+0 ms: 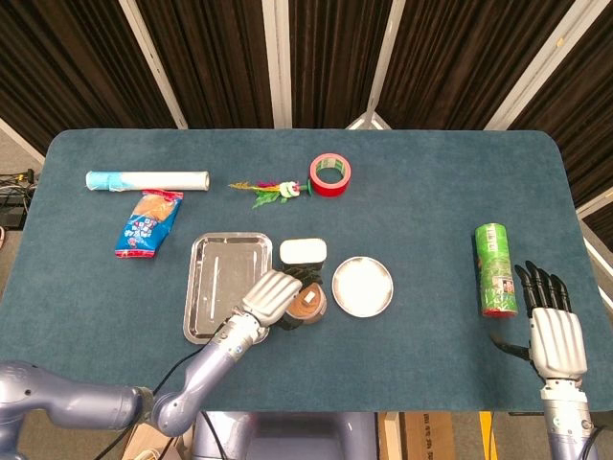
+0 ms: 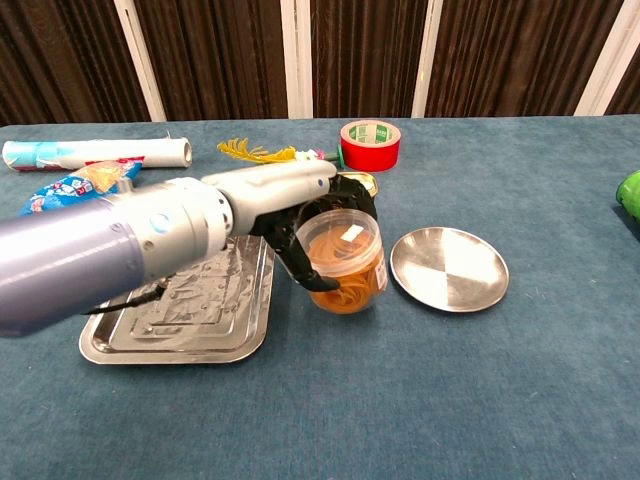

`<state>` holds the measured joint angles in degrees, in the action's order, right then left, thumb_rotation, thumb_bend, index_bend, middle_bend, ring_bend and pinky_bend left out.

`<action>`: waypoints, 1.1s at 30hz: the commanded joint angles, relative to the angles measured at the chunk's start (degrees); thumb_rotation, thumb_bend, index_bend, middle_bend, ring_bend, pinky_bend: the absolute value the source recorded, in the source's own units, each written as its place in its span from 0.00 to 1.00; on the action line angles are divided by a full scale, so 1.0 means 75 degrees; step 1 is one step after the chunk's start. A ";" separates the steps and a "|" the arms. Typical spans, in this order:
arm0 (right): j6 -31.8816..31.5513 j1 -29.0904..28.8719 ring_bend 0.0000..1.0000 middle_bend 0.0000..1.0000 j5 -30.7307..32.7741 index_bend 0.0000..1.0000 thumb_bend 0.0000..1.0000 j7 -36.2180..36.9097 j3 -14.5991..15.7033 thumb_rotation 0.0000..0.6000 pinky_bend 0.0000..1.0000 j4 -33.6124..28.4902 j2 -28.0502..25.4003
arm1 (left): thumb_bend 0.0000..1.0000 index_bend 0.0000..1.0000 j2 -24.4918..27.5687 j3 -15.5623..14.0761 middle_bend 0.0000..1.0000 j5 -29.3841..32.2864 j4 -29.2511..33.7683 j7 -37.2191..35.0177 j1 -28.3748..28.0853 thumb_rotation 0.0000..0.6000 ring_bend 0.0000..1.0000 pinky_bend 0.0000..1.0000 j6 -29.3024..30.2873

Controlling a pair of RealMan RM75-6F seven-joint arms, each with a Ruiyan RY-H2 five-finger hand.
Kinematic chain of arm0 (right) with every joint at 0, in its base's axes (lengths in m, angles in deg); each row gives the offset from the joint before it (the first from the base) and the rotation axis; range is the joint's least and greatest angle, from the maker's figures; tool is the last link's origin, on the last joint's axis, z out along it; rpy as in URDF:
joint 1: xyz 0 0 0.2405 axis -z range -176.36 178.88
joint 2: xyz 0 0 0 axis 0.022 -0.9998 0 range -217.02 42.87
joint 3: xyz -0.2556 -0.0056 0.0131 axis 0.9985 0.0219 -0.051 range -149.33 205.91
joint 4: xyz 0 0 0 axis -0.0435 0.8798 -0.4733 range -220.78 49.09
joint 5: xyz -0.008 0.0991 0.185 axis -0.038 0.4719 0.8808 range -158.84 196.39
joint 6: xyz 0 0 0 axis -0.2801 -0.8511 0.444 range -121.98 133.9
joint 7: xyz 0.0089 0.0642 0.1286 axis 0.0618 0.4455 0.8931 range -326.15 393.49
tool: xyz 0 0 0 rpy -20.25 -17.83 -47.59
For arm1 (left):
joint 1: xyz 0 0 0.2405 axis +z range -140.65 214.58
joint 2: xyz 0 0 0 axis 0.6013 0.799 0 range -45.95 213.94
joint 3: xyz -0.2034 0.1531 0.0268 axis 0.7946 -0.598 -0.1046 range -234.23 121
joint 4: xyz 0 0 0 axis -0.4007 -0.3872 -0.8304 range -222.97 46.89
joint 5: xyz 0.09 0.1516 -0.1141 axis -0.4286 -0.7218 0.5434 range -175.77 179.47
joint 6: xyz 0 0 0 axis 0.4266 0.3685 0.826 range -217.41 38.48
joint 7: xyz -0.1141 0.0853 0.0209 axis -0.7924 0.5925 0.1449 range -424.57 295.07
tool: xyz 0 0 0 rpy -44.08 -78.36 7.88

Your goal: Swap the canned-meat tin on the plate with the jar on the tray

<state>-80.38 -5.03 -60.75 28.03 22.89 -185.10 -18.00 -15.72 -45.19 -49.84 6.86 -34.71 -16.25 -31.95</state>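
My left hand [image 1: 275, 296] [image 2: 300, 208] grips the clear jar [image 2: 343, 261] [image 1: 306, 302] of orange-brown contents, holding it between the steel tray [image 1: 213, 287] [image 2: 190, 320] and the round steel plate [image 1: 362, 286] [image 2: 448, 267]. The jar hangs close to the cloth, just in front of the canned-meat tin [image 1: 303, 252] [image 2: 362, 183], which stands on the table and is mostly hidden in the chest view. Nothing lies in the tray or on the plate. My right hand [image 1: 555, 331] hovers open near the table's right front edge.
A green can [image 1: 494, 269] lies just beyond my right hand. At the back are a red tape roll [image 1: 329, 173] [image 2: 370, 144], a plastic flower sprig [image 1: 271, 189], a white roll [image 1: 147, 179] and a blue snack bag [image 1: 147, 222].
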 commanded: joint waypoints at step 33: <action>0.0387 0.0054 0.00 0.00 0.0063 0.00 0.00 0.0026 -0.0003 1.00 0.00 -0.0102 -0.0261 | 0.00 0.23 0.0664 -0.0253 0.05 0.1183 0.1364 0.1245 -0.0418 1.00 0.01 0.20 0.0257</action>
<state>-77.49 -4.61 -60.28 28.24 22.86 -185.87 -19.96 -10.80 -46.92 -41.31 16.99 -25.74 -19.16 -30.27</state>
